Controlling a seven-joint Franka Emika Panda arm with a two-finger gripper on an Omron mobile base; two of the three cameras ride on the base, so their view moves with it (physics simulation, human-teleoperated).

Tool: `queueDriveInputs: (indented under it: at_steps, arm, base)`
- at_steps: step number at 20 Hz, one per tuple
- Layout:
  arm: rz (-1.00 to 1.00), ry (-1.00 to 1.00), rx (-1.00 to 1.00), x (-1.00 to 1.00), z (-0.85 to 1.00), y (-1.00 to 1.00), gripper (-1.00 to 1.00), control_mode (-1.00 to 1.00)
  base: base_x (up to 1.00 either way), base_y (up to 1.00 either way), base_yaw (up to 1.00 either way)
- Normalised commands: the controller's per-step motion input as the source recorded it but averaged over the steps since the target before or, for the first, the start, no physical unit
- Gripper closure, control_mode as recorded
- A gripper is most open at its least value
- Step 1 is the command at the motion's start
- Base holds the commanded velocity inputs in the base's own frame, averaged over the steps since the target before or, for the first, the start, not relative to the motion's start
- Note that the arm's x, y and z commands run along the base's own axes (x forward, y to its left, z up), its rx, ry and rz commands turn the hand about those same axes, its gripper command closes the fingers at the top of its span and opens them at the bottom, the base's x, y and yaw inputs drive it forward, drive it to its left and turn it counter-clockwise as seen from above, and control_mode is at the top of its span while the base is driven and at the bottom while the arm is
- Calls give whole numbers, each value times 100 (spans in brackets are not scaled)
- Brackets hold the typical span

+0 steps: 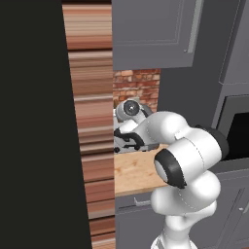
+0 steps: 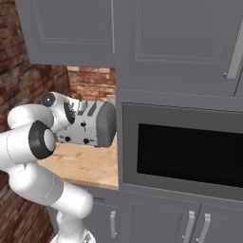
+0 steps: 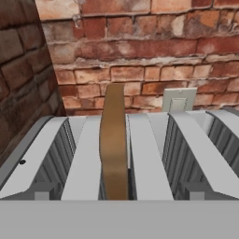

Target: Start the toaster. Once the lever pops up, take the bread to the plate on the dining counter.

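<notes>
Hand view, nearest: the toaster (image 3: 140,154) top lies just under the camera, its slots running away toward the wall.
Bread: the bread (image 3: 114,140) stands upright on edge in the second slot from the left, its brown crust rising above the toaster top; the slots on either side are empty.
Gripper: jaws spread as wide as they go, nothing between them; the fingertips show at the bottom of the hand view, one on each side.
Gripper place: in the right base view the gripper (image 2: 76,108) sits at the toaster's near end, above its top edge; contact cannot be told.
Toaster front: in the right base view the toaster (image 2: 90,126) shows black knobs and levers on the face turned toward the wooden counter edge.
Counter: the wooden counter (image 2: 85,163) has bare top between the toaster and its front edge; the toaster stands toward the back edge.
Right side: a tall grey cabinet housing the black microwave (image 2: 190,154) rises at the counter's right edge, just beside the toaster.
Above: the grey upper cabinet (image 2: 71,31) hangs over the counter, leaving a low gap over the toaster.
Left side: the brick side wall (image 3: 23,79) stands near the toaster's left edge.
Far: the brick back wall (image 3: 140,51) carries a pale wall outlet (image 3: 179,99) just behind the toaster.
</notes>
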Motion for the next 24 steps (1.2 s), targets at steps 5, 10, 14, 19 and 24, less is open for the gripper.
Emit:
queueDriveInputs:
  at_steps: [5,10,14,19,24]
  arm:
    - [0,0,0,13,0,0,-100,-100]
    - [0,0,0,10,0,0,-100,-100]
    - [0,0,0,3,0,0,-100,-100]
    - [0,0,0,5,0,0,-100,-100]
    - [0,0,0,3,0,0,-100,-100]
  base:
    - [0,0,0]
    - [0,0,0]
    - [0,0,0]
    - [0,0,0]
    - [0,0,0]
